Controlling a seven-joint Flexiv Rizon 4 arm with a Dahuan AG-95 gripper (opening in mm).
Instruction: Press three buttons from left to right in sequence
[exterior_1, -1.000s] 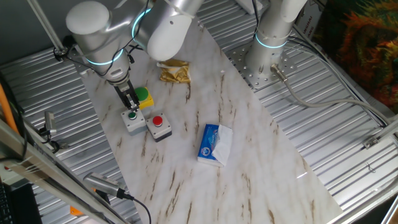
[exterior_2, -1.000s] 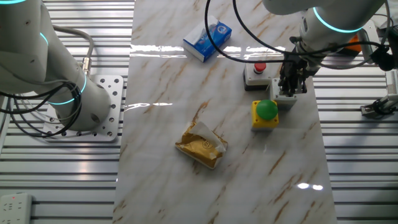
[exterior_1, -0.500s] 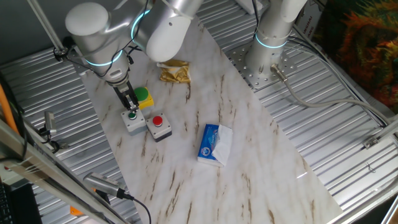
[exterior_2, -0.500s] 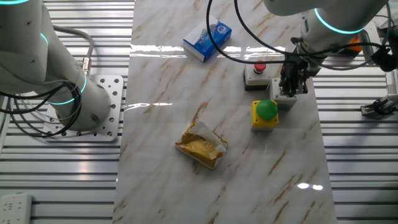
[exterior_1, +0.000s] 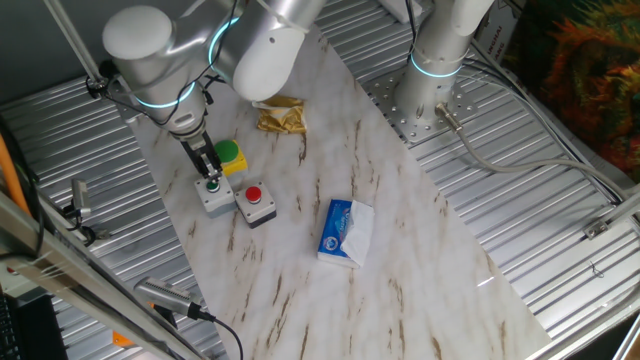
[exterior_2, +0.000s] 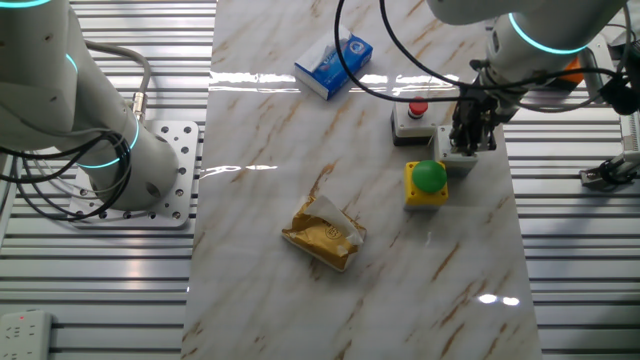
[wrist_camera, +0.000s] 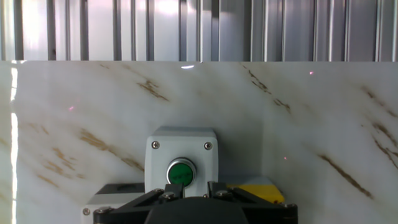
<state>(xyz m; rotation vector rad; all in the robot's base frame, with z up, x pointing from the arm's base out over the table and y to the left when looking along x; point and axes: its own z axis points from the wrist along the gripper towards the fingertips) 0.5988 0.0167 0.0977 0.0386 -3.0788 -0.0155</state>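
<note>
Pincer: I have it (exterior_1: 209, 174) hanging over the middle box, left of centre in one fixed view. Its tips are close together, only slightly open.

Middle box: grey box with small green button (wrist_camera: 181, 171), low centre in the hand view, directly ahead of the pincer. In the other fixed view the arm hides most of it.

Yellow box: big green dome (exterior_2: 429, 175) on a yellow box, right of centre in the other fixed view, just beside the grey one.

Red button box: grey box with a red button (exterior_1: 254, 195), just beside the green-button box, left of centre in one fixed view.

Handling: these look like hard plastic shells, stiff and probably light, so I judge a box could slide or tip on the smooth marble counter (exterior_1: 400, 250) if pushed off-axis.

Where to touch: nothing to grip here; I would press straight down on the centre of each cap. The small green one leaves little margin, the dome is forgiving.

Bystanders: the blue-white packet (exterior_1: 346, 232) and the golden wrapper (exterior_1: 281, 116) lie well apart from the boxes.
</note>
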